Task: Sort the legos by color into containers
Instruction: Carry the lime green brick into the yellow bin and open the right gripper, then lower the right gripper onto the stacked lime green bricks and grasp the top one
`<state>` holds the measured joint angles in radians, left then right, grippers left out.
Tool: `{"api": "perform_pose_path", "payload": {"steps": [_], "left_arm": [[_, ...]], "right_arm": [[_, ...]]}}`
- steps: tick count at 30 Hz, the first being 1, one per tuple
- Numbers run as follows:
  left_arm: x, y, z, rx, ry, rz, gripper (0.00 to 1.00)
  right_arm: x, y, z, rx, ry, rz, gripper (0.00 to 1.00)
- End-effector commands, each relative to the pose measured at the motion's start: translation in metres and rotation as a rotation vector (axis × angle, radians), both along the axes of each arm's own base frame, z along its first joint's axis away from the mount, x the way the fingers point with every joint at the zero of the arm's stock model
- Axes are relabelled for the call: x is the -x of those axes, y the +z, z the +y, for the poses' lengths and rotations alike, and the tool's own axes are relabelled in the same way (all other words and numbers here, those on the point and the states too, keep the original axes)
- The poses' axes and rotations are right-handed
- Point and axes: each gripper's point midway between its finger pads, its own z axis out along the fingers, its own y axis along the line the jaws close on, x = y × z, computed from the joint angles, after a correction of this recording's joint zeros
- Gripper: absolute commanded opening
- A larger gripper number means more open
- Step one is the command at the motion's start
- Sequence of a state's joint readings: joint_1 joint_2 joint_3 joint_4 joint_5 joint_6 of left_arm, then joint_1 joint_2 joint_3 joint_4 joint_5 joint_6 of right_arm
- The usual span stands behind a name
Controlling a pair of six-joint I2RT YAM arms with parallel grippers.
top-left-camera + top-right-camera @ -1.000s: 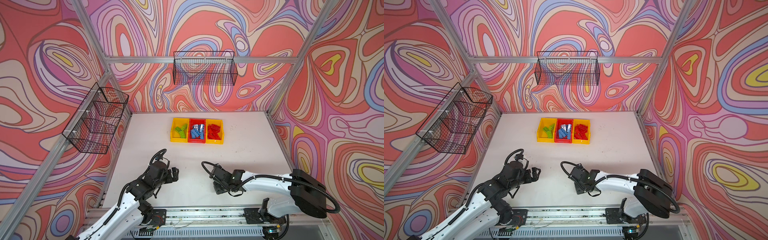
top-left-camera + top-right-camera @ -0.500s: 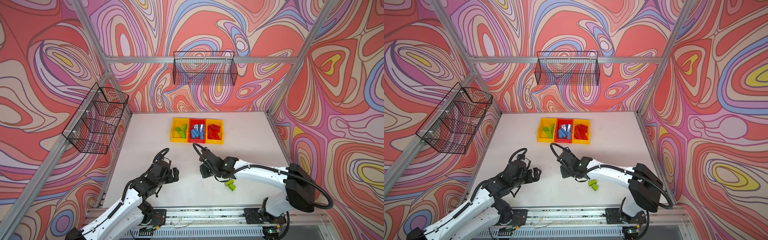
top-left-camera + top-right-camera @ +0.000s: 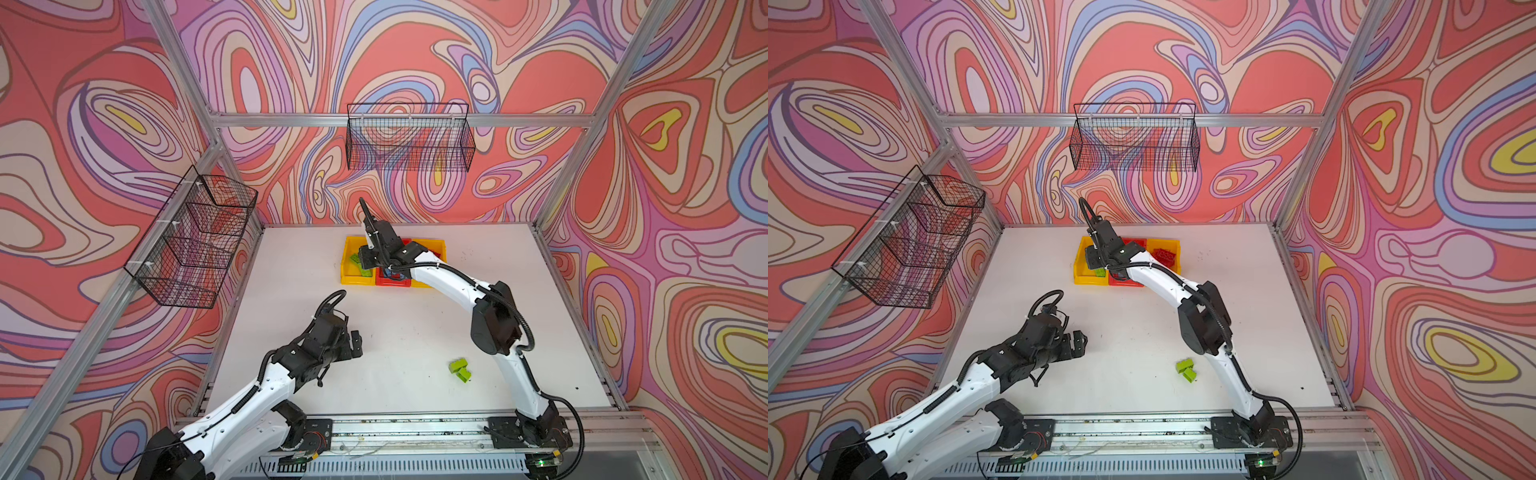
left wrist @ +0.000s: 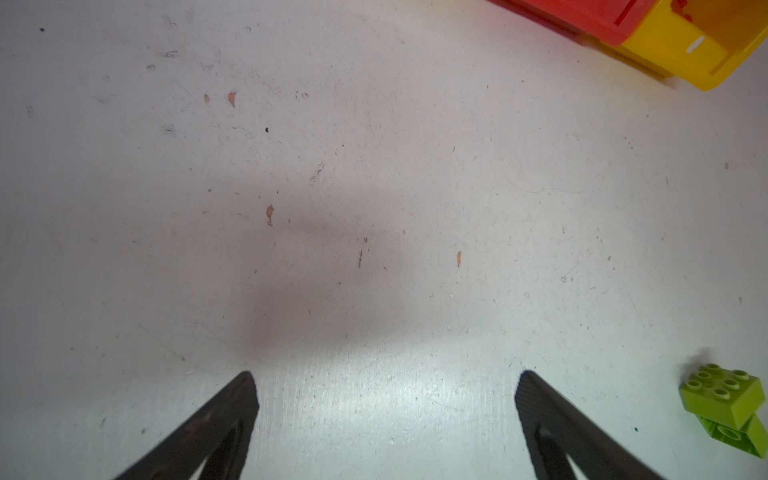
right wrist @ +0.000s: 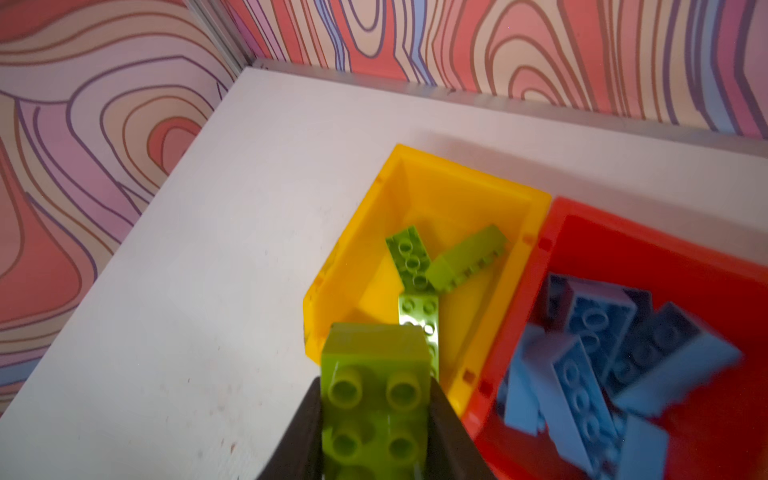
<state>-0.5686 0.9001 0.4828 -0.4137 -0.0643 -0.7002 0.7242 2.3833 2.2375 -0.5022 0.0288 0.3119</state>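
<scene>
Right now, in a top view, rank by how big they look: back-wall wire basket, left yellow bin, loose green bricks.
Largest: back-wall wire basket
Then: left yellow bin, partly hidden by the right arm
Smallest: loose green bricks, clearly

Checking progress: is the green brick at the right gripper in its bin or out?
Out. The right gripper clamps the green brick over the yellow bin holding other green bricks.
</scene>
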Motion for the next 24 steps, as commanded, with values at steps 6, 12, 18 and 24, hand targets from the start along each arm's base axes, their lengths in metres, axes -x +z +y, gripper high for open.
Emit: {"api": "perform_pose_path", "payload": {"steps": [6, 12, 18, 24], "left_arm": [[-0.015, 0.023, 0.004, -0.012, 0.038, -0.049, 1.0], [-0.018, 0.027, 0.004, -0.008, 0.037, -0.054, 1.0], [-0.019, 0.029, -0.004, 0.038, 0.02, -0.064, 1.0], [-0.019, 0.028, -0.022, 0.113, -0.04, -0.07, 1.0]], "right_arm": [[-0.045, -0.029, 0.014, -0.029, 0.081, -0.068, 0.43], [-0.043, 0.003, 0.014, -0.073, 0.108, -0.131, 0.78], [-0.022, 0.044, -0.012, -0.078, 0.051, -0.126, 0.81], [0.036, 0.036, -0.093, 0.013, -0.138, -0.025, 0.81]]}}
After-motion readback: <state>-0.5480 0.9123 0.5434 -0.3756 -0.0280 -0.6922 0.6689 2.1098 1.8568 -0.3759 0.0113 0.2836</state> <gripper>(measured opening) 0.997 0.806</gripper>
